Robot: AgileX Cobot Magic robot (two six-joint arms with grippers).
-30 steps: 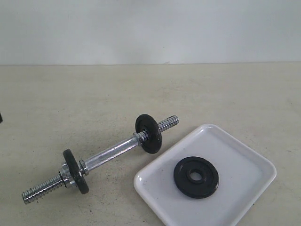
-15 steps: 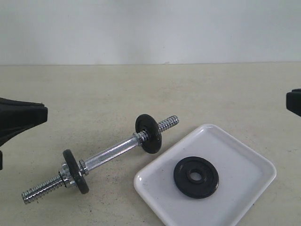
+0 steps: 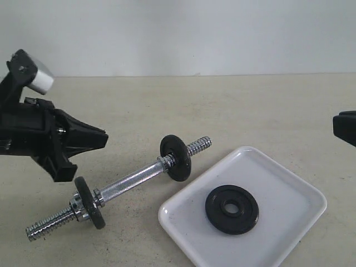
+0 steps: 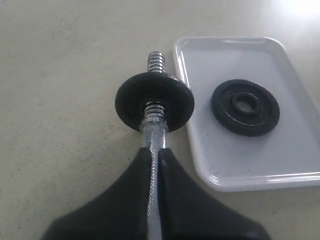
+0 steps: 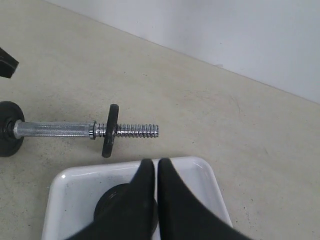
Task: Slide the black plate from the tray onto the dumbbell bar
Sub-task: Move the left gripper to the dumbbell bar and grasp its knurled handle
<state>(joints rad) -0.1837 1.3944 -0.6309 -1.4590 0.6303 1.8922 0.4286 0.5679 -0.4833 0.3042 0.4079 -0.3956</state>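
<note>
The black plate (image 3: pixel 232 209) lies flat in the white tray (image 3: pixel 281 178), hole up, clear of the rim on every side I can see. The right hand (image 5: pixel 155 163) hangs high and well to the right of it, its fingers drawn together to a sliver and gripping nothing. From that wrist the plate shows only as a dark arc beside the fingers.

Ahead of those fingertips, past the tray's far rim, the dumbbell bar (image 3: pixel 130 182) lies on the bench (image 3: pixel 250 105). Its threaded end (image 3: pixel 200 145) points toward the tray and is bare beyond the mounted disc (image 3: pixel 176 157) on that side; a 2nd disc sits toward the other end. The left hand (image 3: pixel 103 139) hovers over the knurled stretch between the 2 discs, also closed to a narrow slit. As far as I can judge, it is not touching the metal.

I take the step in hand to be the left hand's reach for the bar. A flat disc on a glossy tray offers little to bite. The right hand should spread its fingers wide, come down over the plate, and close on opposite edges of the rim, or put 1 finger through the hole. It should do this gently, so neither plate nor tray skates away.

The bar rests on round discs and would probably roll, so the left hand ought to clamp the knurling first. After that, the plate should be stood on edge with its hole square to the threaded end before it is pushed on.
</note>
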